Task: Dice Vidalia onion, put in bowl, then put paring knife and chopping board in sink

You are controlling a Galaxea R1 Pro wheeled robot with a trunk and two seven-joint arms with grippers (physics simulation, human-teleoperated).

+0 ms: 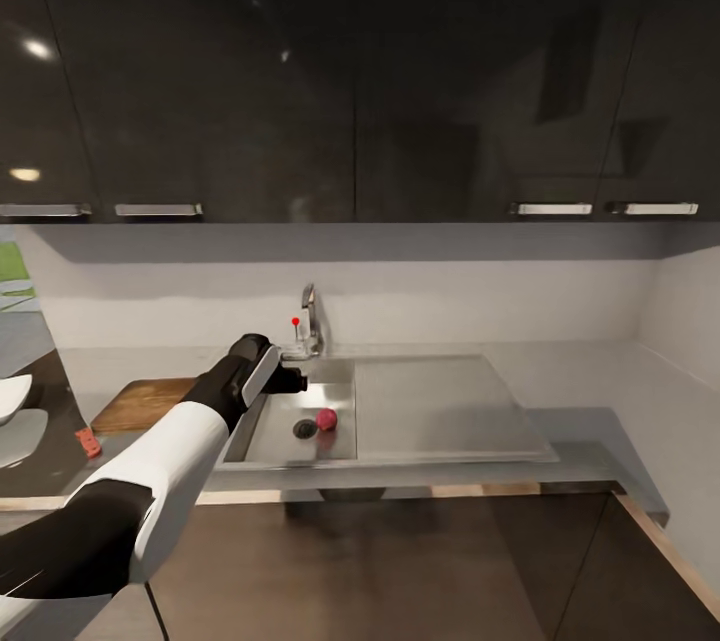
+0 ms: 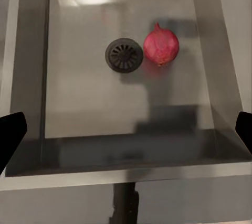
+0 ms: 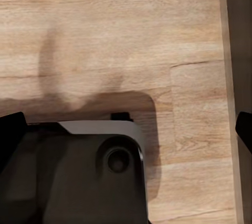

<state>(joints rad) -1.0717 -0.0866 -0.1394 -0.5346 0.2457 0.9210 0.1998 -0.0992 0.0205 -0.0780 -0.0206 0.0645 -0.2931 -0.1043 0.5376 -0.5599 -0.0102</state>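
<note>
The Vidalia onion (image 1: 327, 419), a small reddish-pink bulb, lies on the sink (image 1: 268, 431) floor right beside the round drain (image 1: 304, 429). My left gripper (image 1: 291, 381) hovers open above the basin's back left part, apart from the onion. In the left wrist view the onion (image 2: 161, 45) sits beside the drain (image 2: 124, 54), well ahead of the spread fingertips (image 2: 11, 134). The chopping board (image 1: 145, 403) lies on the countertop (image 1: 600, 401) left of the sink. The red-handled paring knife (image 1: 88, 442) rests in front of it. The white bowl (image 1: 12, 397) shows at the left edge. My right gripper (image 3: 127, 129) is open over wooden floor.
A chrome tap (image 1: 311, 321) with a red-tipped lever stands behind the basin, close to my left wrist. The flat drainboard (image 1: 440, 411) stretches right of the basin. Dark wall cabinets (image 1: 350, 71) hang overhead. The robot's dark base (image 3: 89, 177) appears below the right gripper.
</note>
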